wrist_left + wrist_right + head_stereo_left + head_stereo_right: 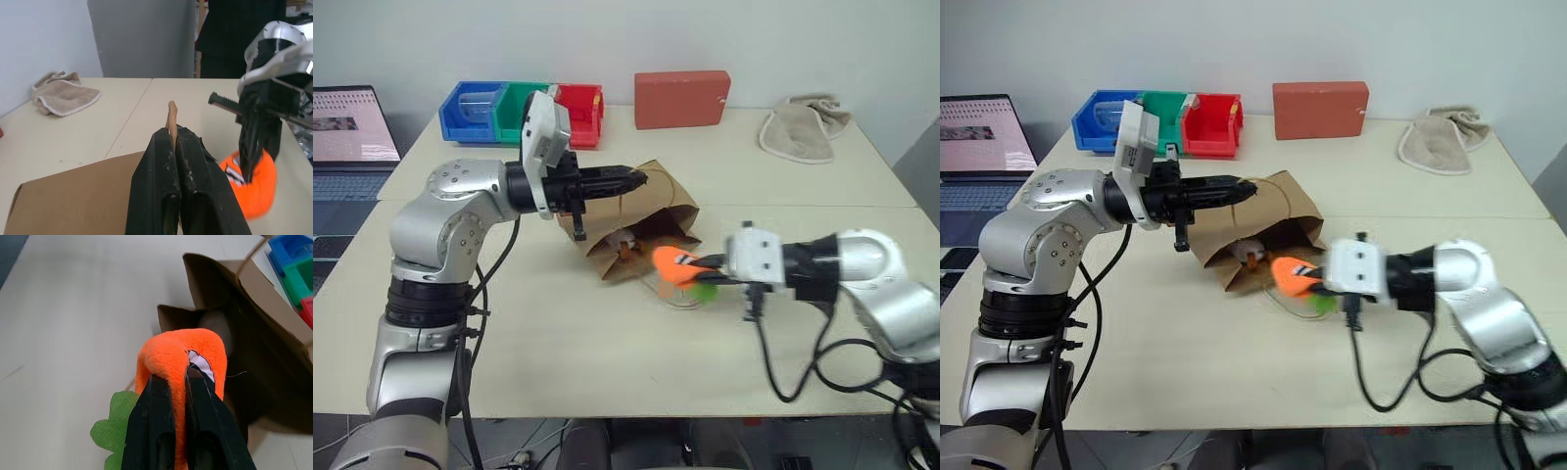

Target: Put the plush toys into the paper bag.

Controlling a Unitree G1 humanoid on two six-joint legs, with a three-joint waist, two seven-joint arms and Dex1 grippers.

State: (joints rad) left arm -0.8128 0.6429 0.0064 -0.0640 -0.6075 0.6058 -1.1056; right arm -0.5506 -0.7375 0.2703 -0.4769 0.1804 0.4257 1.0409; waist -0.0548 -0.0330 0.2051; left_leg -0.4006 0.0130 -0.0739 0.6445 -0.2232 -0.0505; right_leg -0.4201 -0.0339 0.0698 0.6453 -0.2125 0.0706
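With our left hand (641, 177) pinched shut on the cord handle of the brown kraft paper bag (646, 220) lying on the bench (558, 333), mouth open; our right hand (182, 382), clamped on the orange plush carrot (171, 357) just outside that mouth, should push straight in beside the white egg toy (626, 242) before releasing.

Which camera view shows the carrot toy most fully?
The right wrist view: the carrot toy is close, its green leaves visible, pinched by the right pincer. Both eye views show it small; the left wrist view catches part.
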